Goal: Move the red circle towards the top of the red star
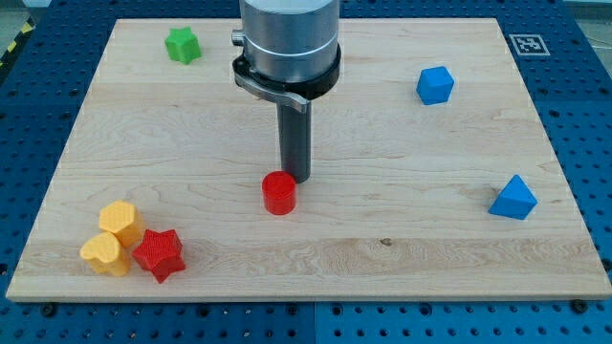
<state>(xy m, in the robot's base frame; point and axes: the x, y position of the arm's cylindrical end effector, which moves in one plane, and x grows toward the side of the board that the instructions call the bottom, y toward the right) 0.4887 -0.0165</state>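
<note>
While my rod stands upright, my tip (297, 179) touches the smooth red circle (279, 193) mid-board on its upper right; it bears no claw. Ridged red star (159, 253) sits near the wooden board's (402, 134) bottom-left corner.

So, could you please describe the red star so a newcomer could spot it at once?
Look to the wooden board's bottom-left corner in the view, where three blocks cluster. The red star is the rightmost, touching two yellow blocks; it alone there is red and pointed.

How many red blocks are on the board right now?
2. The red circle sits mid-board, just below-left of my tip. The red star is at the view's bottom left, touching the yellow blocks. None appears hidden.
</note>
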